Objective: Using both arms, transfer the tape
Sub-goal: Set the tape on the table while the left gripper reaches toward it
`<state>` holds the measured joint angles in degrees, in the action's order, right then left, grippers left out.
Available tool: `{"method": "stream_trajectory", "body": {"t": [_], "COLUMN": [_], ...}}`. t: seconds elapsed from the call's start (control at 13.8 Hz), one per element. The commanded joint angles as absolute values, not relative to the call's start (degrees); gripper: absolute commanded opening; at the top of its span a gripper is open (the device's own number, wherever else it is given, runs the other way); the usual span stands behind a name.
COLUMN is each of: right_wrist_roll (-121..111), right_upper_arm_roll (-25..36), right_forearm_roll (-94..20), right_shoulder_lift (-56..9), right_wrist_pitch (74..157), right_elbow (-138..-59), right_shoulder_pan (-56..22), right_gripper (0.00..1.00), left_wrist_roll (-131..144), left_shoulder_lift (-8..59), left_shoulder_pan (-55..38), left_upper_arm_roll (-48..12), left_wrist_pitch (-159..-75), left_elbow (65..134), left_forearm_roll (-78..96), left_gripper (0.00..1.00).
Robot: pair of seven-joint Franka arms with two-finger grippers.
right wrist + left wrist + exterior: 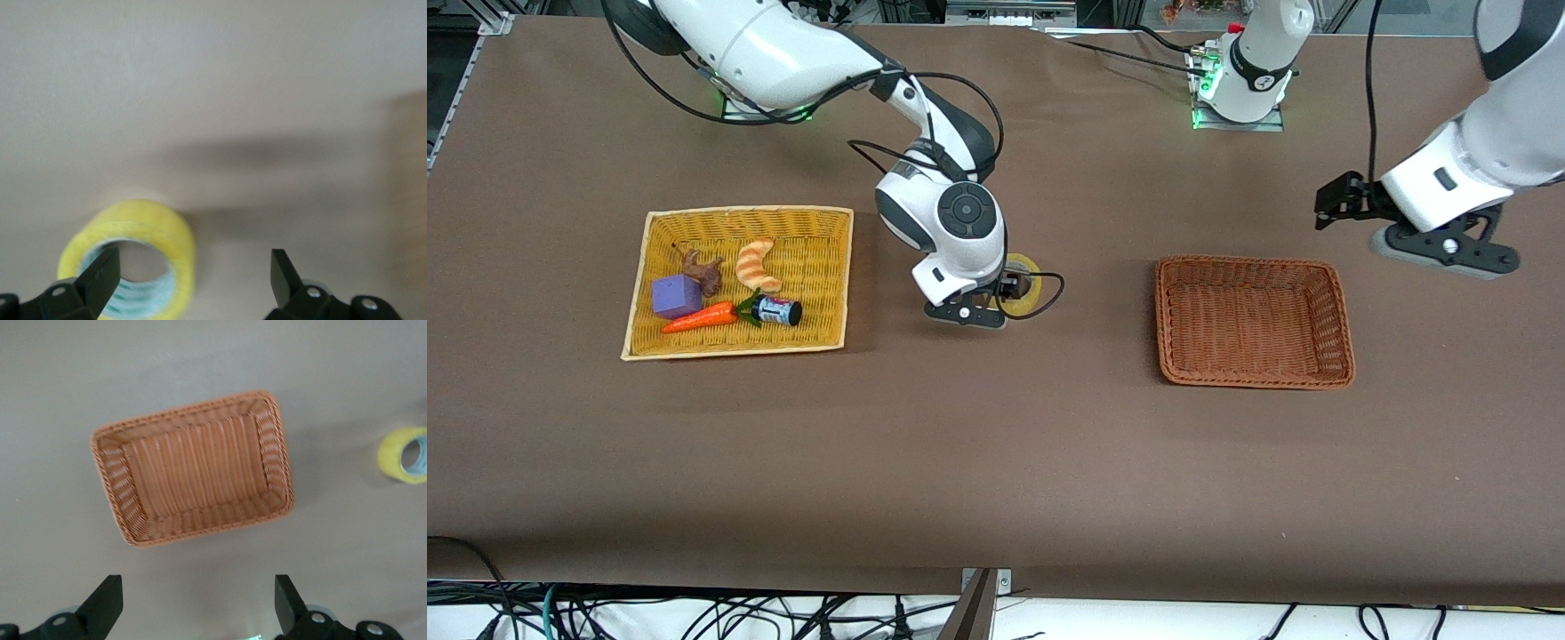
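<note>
The tape (1024, 283), a ring-shaped roll of translucent yellowish packing tape with a grey-white core, lies flat on the brown table (996, 462) between the yellow wicker basket (827, 267) of toys and the empty orange-brown wicker basket (1254, 322), slightly closer to the orange-brown one. Your right gripper (193, 275) sits low over the roll with its jaws spread wide and nothing held; in the right wrist view one finger (100, 273) stands across the roll's edge and the other is off to the side over bare table. Your left gripper (199, 603) hangs high over the table at the left arm's end, just past the orange-brown basket, jaws wide and empty; that arm is moving.

You look to be at the handover point, with the roll set down mid-table for the second arm. Next, judge that the right arm must lift clear straight up without nudging the roll. Then the left gripper has to cross over the orange-brown basket, descend on the roll, and straddle one wall of the ring before closing.
</note>
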<state>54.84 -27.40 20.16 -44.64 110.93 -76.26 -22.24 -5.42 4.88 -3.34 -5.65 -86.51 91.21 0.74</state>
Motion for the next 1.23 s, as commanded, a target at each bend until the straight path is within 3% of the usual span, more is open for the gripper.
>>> {"method": "stream_trajectory", "body": {"t": [0.0,0.29,0.65,0.8,1.16], "right_wrist_roll": [39.3,21.8,15.9,10.0,4.1], "right_upper_arm_roll": [-27.7,-27.5,-27.2,-26.8,-13.4], "right_forearm_roll": [20.0,15.1,14.2,14.1,6.0], "right_shoulder_lift": [-38.4,-32.6,-27.4,-25.3,-14.1], "right_wrist_pitch": [104.4,99.2,93.2,91.5,89.6], "right_elbow": [-75.8,-75.6,-75.2,-74.3,-77.2], "right_shoulder_pan": [-15.2,-1.7,10.3,15.1,15.6], "right_gripper": [1.0,1.0,1.0,1.0,1.0], "left_wrist_roll": [-5.4,2.1,14.0,15.9,21.7], "left_shoulder_lift": [6.8,12.2,22.7,27.1,35.7], "left_shoulder_pan": [-3.4,-3.4,-4.0,-8.4,-14.4], "left_upper_arm_roll": [-9.4,-16.6,-27.2,-27.6,-27.5], "left_wrist_pitch": [-84.8,-86.6,-98.8,-104.3,-114.8], "left_elbow": [90.1,90.2,90.7,90.4,90.8], "left_forearm_roll": [0.1,0.3,0.1,-0.7,-6.9], "left_gripper": [1.0,1.0,1.0,1.0,1.0]}}
